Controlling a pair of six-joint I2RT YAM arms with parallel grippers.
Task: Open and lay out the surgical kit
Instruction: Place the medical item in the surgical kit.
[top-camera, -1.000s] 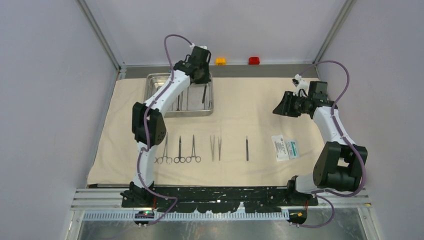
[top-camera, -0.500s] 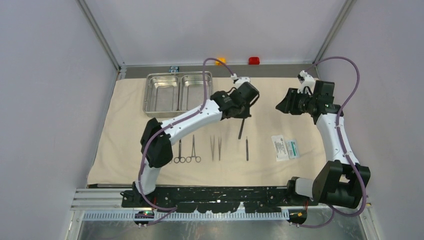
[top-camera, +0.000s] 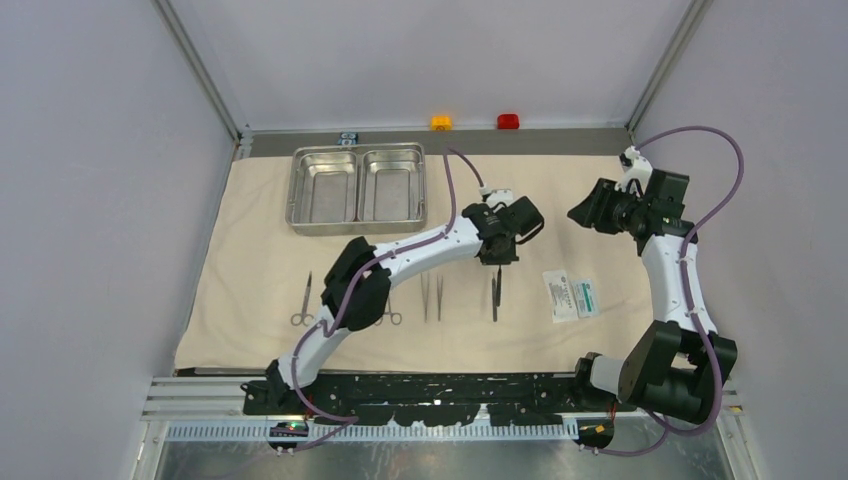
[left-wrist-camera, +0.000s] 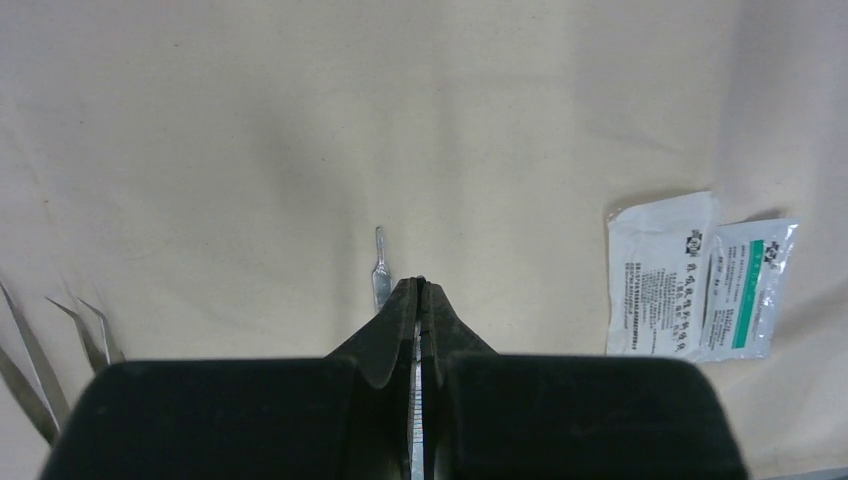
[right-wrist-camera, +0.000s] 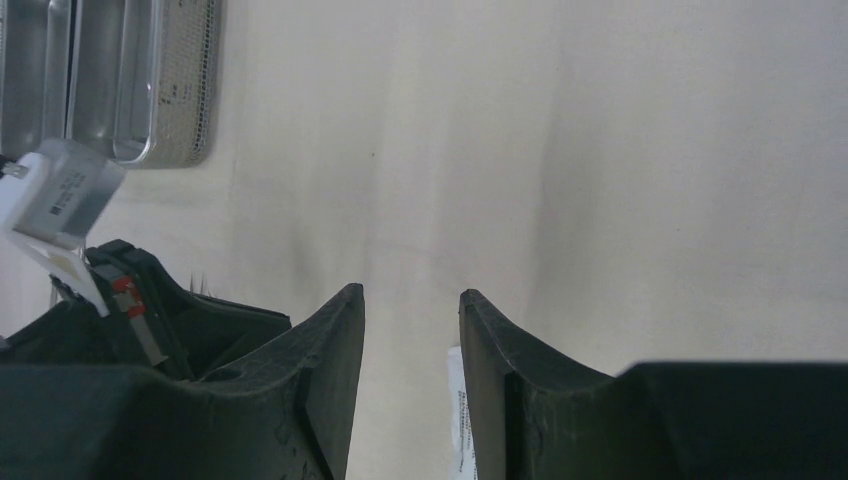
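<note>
Left fingers (left-wrist-camera: 385, 345) pinch a thin tool (left-wrist-camera: 416, 405); right fingers (right-wrist-camera: 335, 350) stand half-open.

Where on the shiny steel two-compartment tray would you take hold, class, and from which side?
Take the raised right rim of the steel tray, coming straight down with one finger inside, one outside. It lies flat on the beige cloth, so only that upright wall offers a hold, and bare cloth borders that side.
</note>
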